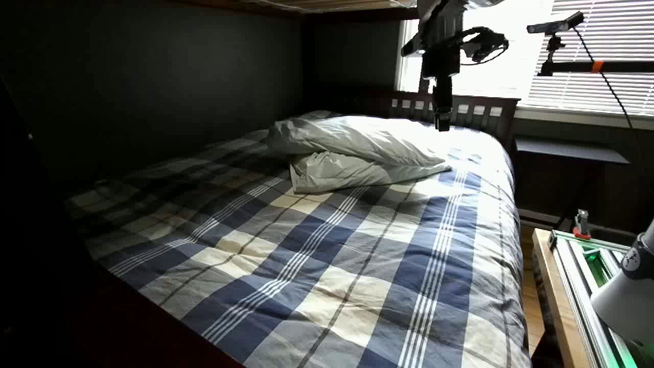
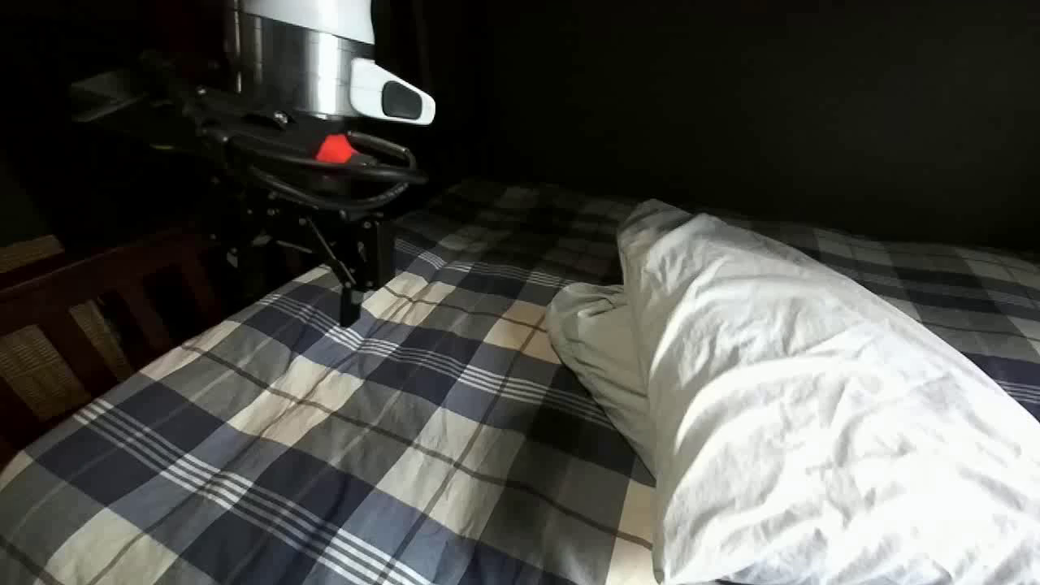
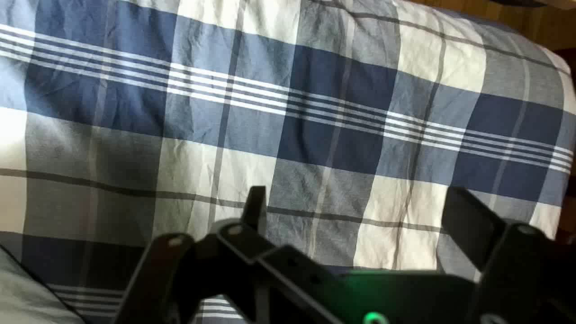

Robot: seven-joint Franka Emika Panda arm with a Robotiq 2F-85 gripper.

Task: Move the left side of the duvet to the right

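The navy, grey and cream plaid duvet [image 1: 327, 271] lies spread over the bed, lightly wrinkled. It also fills much of an exterior view [image 2: 325, 414] and the wrist view [image 3: 315, 126]. My gripper [image 1: 442, 122] points down in the air above the duvet. It also shows in an exterior view [image 2: 345, 301]. In the wrist view my gripper [image 3: 355, 202] has its fingers wide apart, with only duvet seen between and beyond them. It holds nothing and appears apart from the cloth. Parts of the duvet are hidden under the pillow and behind my gripper.
White rumpled pillows [image 1: 352, 138] lie on the duvet, large in an exterior view [image 2: 780, 374]. Slatted wooden bed ends stand in both exterior views [image 1: 506, 117] [image 2: 138, 301]. A wooden table [image 1: 562, 296] with the robot base stands beside the bed. A camera [image 1: 554, 25] hangs by the window.
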